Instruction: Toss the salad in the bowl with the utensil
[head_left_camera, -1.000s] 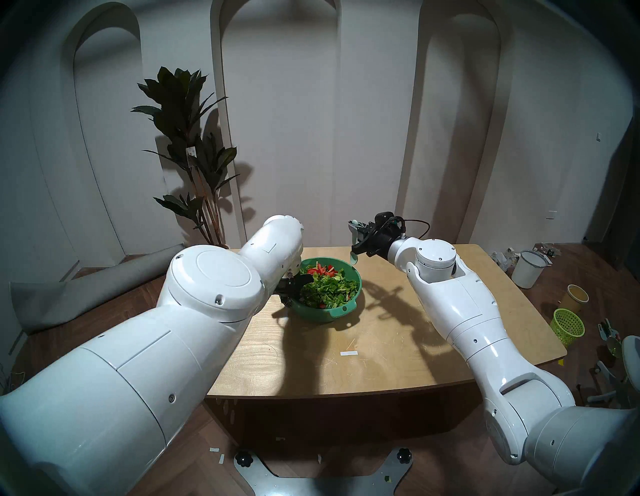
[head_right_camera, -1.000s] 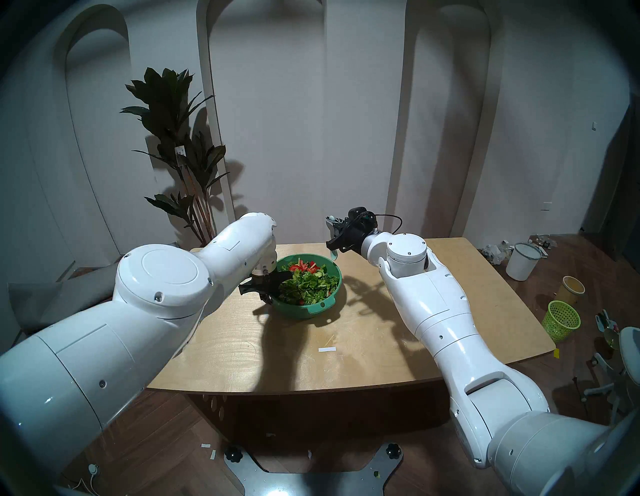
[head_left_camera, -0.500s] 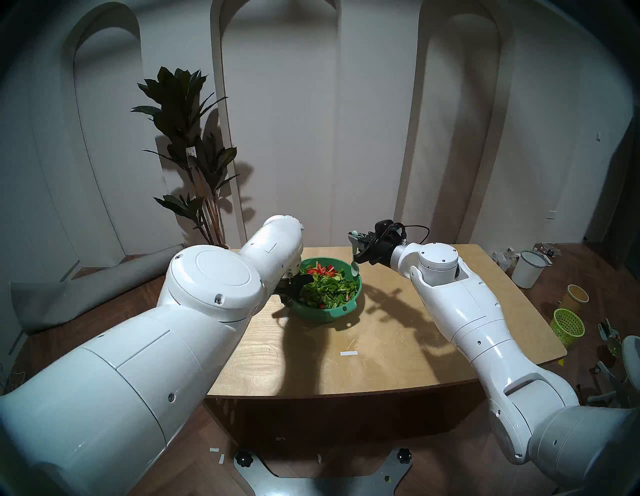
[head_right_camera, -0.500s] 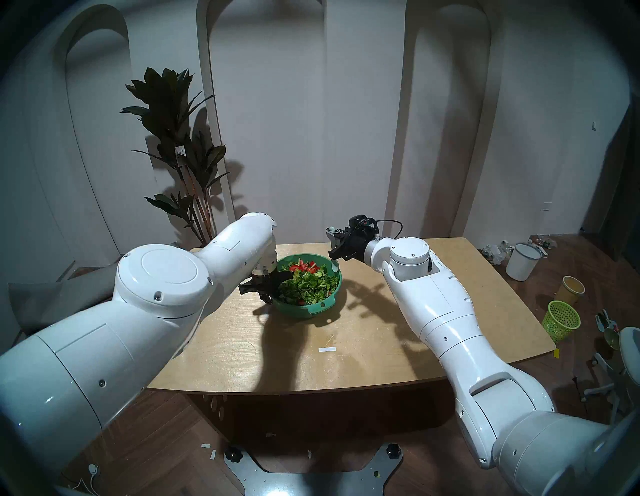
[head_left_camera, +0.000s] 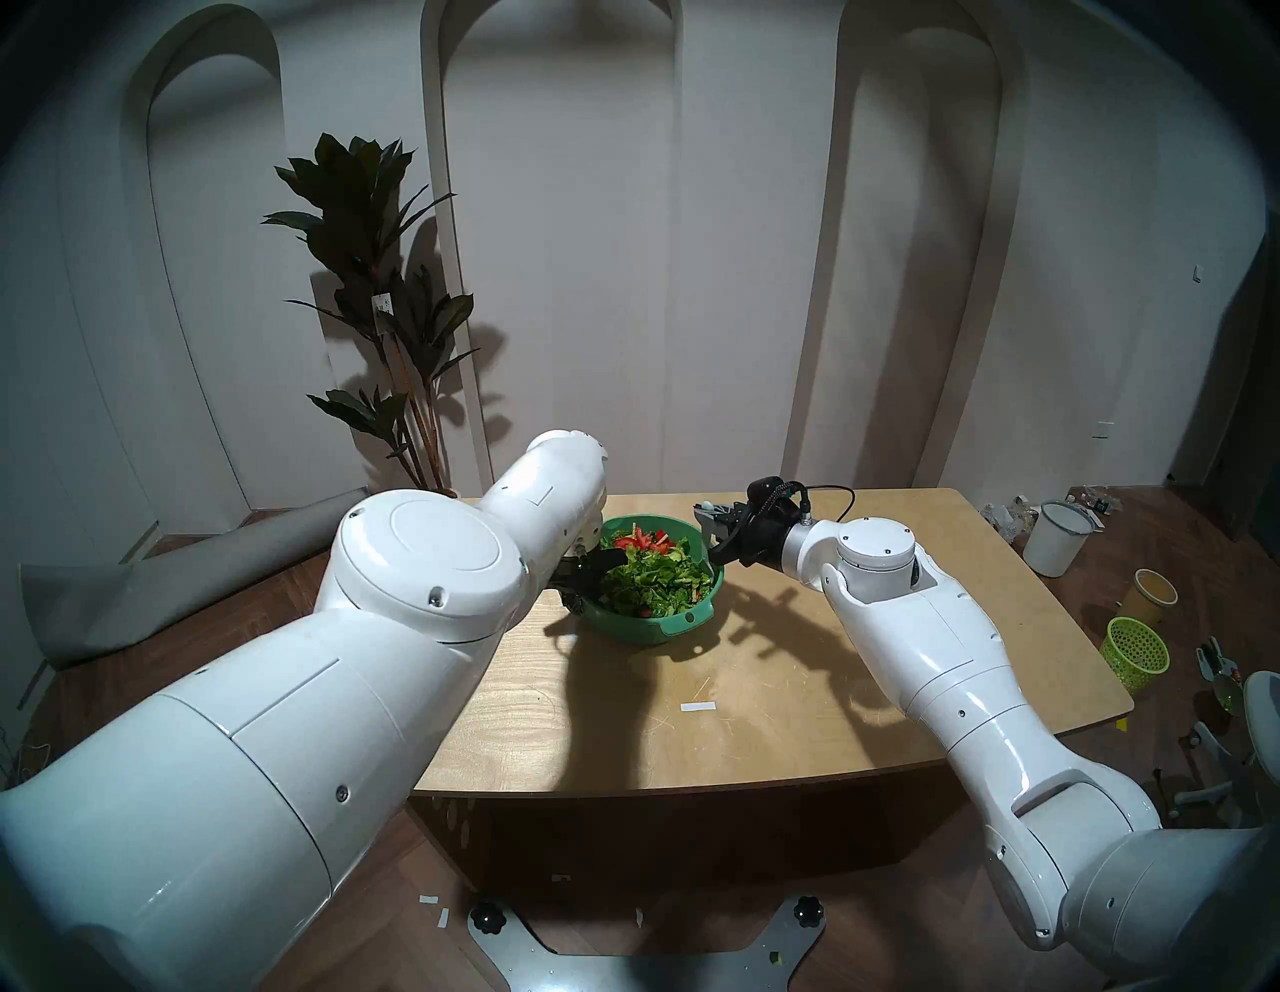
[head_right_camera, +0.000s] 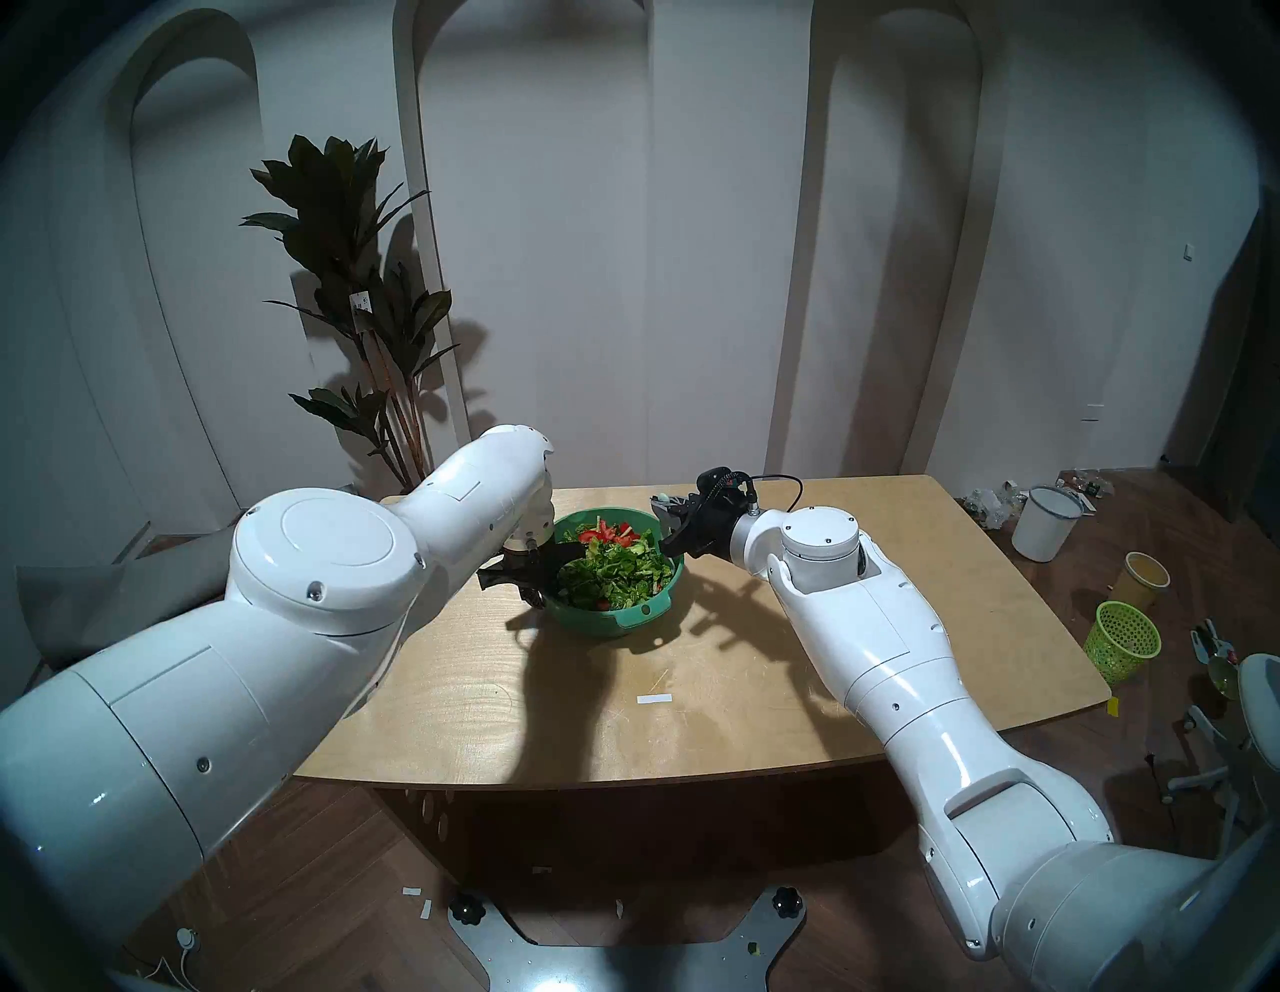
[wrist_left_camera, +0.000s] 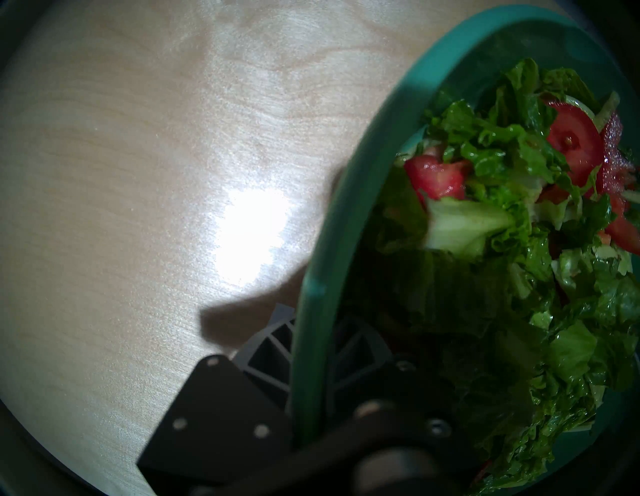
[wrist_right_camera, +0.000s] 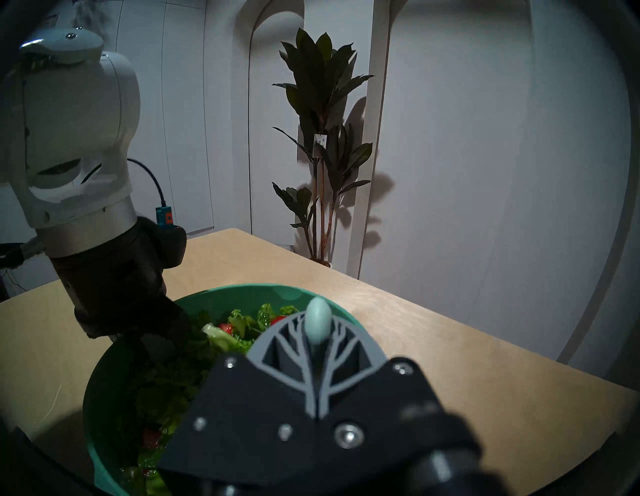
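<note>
Salad bowl gripped at its rim by the left hand; spoon held by the right hand at the opposite rim.

The salad (head_left_camera: 654, 576), chopped lettuce with tomato pieces on top, fills the green bowl (head_left_camera: 627, 627), which stands on the bench (head_left_camera: 762, 720) toward its far edge, left of centre. The left hand (wrist_left_camera: 309, 367) points down and is clamped on the bowl's rim at the bowl's left side, one finger outside the wall and one inside against the leaves. The right hand (wrist_right_camera: 317, 350) is closed on the pale mint spoon (wrist_right_camera: 318, 322), whose handle end protrudes above the fingers (wrist_right_camera: 277, 350); it sits just above the bowl's right rim. The spoon's head is hidden. A potted plant (head_left_camera: 377, 277) stands behind the bench's far left corner.
</note>
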